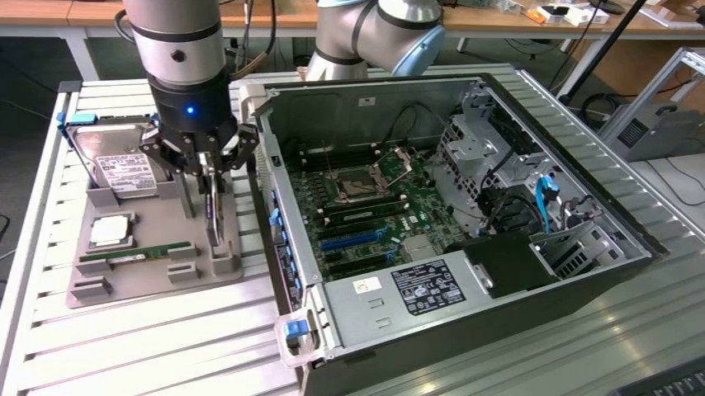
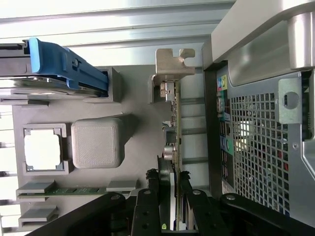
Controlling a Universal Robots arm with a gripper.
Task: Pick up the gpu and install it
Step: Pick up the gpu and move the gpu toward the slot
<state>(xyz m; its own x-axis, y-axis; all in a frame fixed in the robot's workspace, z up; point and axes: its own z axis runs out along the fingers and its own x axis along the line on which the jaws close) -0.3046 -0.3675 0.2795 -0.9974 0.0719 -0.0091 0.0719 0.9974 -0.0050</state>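
Observation:
The gpu (image 1: 216, 224) hangs on edge from my gripper just above the grey holder tray (image 1: 165, 210), beside the open computer case. It is a thin dark card with a silvery metal bracket (image 2: 172, 61) at one end. In the wrist view the gpu (image 2: 173, 123) shows edge-on. My gripper (image 1: 211, 191) is straight above the card, with its fingers down on both faces of the upper edge and shut on it. The gripper (image 2: 170, 196) flanks the card closely in the wrist view. The card's lower edge is just clear of the tray.
The tray holds a silver hard drive (image 1: 124, 169) with blue rails (image 2: 64, 64), a processor chip (image 1: 111, 231) and a green memory stick (image 1: 138, 254). The case (image 1: 441, 206) lies open, with its motherboard slots (image 1: 352, 239) exposed and its perforated rear wall (image 2: 261, 142) close beside the card.

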